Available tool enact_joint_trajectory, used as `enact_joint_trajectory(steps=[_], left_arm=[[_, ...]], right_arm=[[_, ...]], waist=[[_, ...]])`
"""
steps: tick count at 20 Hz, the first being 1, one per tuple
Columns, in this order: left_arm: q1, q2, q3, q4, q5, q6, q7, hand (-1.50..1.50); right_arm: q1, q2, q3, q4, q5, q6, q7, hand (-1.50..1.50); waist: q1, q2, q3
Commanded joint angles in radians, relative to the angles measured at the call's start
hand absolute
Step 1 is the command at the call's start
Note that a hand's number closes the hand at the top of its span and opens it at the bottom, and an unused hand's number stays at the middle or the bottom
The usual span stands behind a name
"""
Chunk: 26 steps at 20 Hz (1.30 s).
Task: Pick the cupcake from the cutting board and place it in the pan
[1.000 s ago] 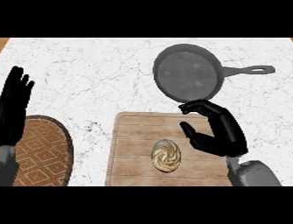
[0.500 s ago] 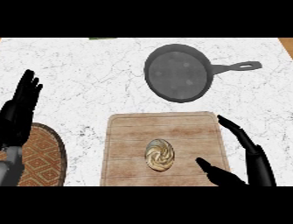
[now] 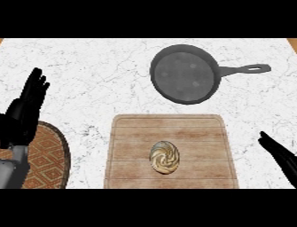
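A cupcake [image 3: 164,157] with swirled beige frosting sits in the middle of the wooden cutting board [image 3: 131,133]. Beyond the board lies a dark grey pan [image 3: 183,74], empty, with its handle pointing right. My right hand [image 3: 287,163] shows at the lower right, to the right of the board, fingers straight and open, holding nothing. At the far left my left hand [image 3: 21,116] rests open with its fingers pointing up.
A round brown patterned mat [image 3: 43,159] lies at the lower left, partly under my left forearm. The white marble counter [image 3: 91,66] stretches around the board and pan. Wooden strips show at the far corners.
My right hand has pulled back from above the board's right side to the lower right edge of the view. The cupcake stays on the board. The view has shifted slightly.
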Motion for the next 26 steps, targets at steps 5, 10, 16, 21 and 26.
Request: enact_joint_trajectory(steps=[5, 10, 16, 21, 26], left_arm=[[-0.078, -0.031, -0.005, 0.083, -0.011, -0.028, -0.015, 0.00], [-0.064, -0.057, -0.028, 0.073, -0.035, -0.020, -0.005, 0.00], [-0.052, -0.107, -0.043, 0.102, -0.073, -0.007, -0.061, 0.00], [-0.043, -0.047, 0.030, 0.081, -0.034, -0.067, -0.042, 0.00], [-0.037, -0.070, 0.004, 0.054, -0.053, -0.062, -0.018, 0.00]], right_arm=[[-0.230, -0.112, -0.042, -0.279, 0.021, 0.235, 0.520, -1.50], [-0.500, -0.052, 0.001, -0.257, -0.072, 0.344, 0.757, -1.50], [-0.776, 0.169, 0.137, -0.038, -0.121, 0.397, 0.819, -1.50], [-0.881, 0.314, 0.285, -0.034, 0.007, 0.439, 1.030, -1.50], [-0.847, 0.367, 0.261, 0.102, 0.009, 0.440, 0.996, -1.50]], waist=[[0.041, 0.011, 0.001], [0.051, 0.008, 0.003], [0.057, 0.009, 0.005], [0.047, 0.003, 0.004], [0.045, 0.004, 0.006]])
